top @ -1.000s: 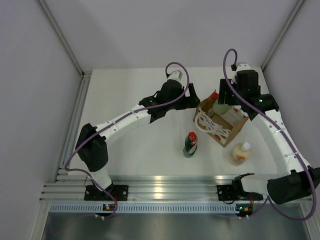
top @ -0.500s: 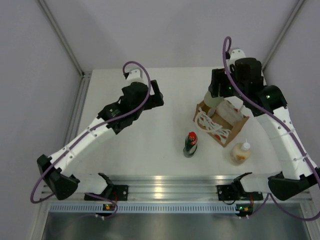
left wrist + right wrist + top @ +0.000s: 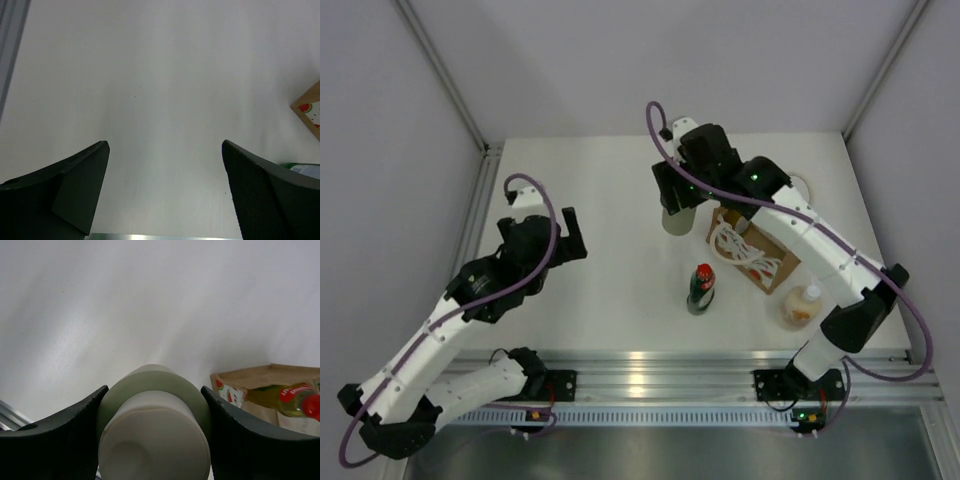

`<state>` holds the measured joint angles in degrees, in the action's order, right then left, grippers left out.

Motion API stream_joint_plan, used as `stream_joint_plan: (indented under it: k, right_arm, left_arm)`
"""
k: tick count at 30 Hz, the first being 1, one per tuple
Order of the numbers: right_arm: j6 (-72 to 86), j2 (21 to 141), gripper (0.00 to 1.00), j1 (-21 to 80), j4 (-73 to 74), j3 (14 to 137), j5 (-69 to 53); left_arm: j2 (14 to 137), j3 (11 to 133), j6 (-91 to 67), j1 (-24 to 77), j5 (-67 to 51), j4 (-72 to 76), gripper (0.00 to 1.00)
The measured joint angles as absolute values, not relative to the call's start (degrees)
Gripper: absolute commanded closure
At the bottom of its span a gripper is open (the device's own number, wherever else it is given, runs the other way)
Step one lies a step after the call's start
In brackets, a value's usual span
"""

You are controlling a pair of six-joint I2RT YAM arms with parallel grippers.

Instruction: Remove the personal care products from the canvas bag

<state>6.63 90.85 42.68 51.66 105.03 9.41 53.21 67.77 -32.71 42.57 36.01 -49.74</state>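
My right gripper (image 3: 678, 207) is shut on the pale grey-white cylinder (image 3: 675, 223) (image 3: 155, 425) and holds it upright over the table, just left of the canvas bag (image 3: 762, 255). In the right wrist view the yellow bottle with a red cap (image 3: 287, 395) lies inside the bag (image 3: 245, 382). Outside the bag, the dark green bottle with a red cap (image 3: 701, 288) stands in front of it. The cream bottle with an orange label (image 3: 801, 306) stands to its near right. My left gripper (image 3: 574, 234) (image 3: 165, 146) is open over bare table at the left, holding nothing.
The bag's pale rope handles (image 3: 738, 249) drape over its near side. A metal rail (image 3: 650, 372) runs along the near edge of the table and another rail (image 3: 472, 225) along the left. White walls close in the back and sides.
The right arm has lifted the pale cylinder out of the bag and carried it leftward. The left arm has pulled away from the bag to the near left, still open.
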Motion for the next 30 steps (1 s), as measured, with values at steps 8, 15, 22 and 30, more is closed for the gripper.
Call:
stream_joint_plan:
  k: [8,15,22,30]
  right_arm:
    - [7.0,96.9,1.0,50.1,46.2,102.6,8.4]
    - [6.6,99.2,1.0,55.5,33.1,92.6,6.0]
    - [0.8,107.1,1.0,58.5,23.6,88.7,4.4]
    - [-1.0,111.6,0.67,59.4,18.8,86.3,2.8]
  left_arm:
    - [39.7,60.1,-32.9,42.6,44.6,-51.6,0.02]
    - [38.0,58.3,-34.5,42.6,47.1,-51.6,0.02]
    - [38.1,58.2,-34.8,42.6,47.5,-51.6,0.02]
    - [38.3,58.2,-34.9,42.6,47.5,-51.6,0.02]
